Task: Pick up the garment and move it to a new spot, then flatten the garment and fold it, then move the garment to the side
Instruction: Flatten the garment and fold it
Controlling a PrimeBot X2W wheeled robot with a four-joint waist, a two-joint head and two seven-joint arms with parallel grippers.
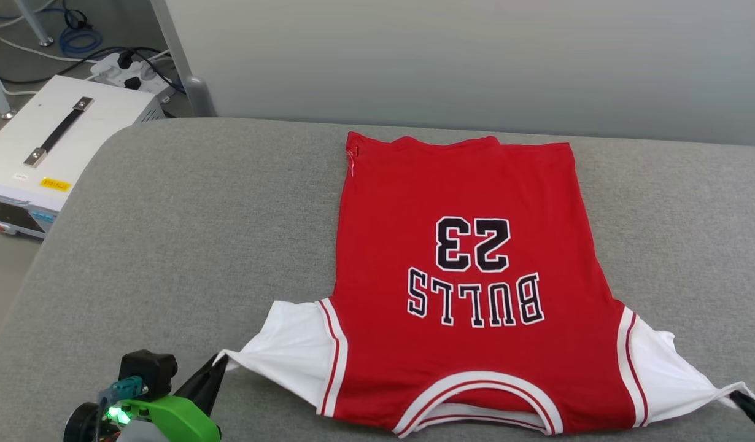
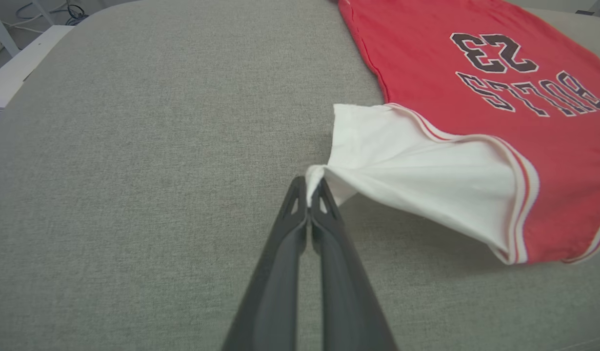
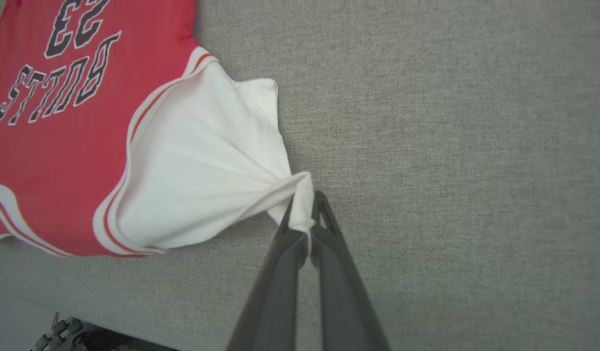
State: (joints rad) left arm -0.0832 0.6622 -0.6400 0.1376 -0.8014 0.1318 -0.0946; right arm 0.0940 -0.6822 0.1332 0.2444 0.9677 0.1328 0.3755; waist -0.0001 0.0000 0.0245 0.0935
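The left gripper (image 2: 310,189) is clenched on the tip of one white sleeve of the garment (image 1: 457,184), and the right gripper (image 3: 307,207) pinches the tip of the other sleeve, each sleeve stretched to a taut point. Between the two grippers the garment lies spread chest-up on the grey padded surface (image 1: 187,221). Its collar is nearest the robot and its hem at the far side.

Red garment (image 1: 463,245) w/ white sleeves, "BULLS 23" face-up, flat on grey surface (image 1: 199,245), sleeve tips stretched outward.
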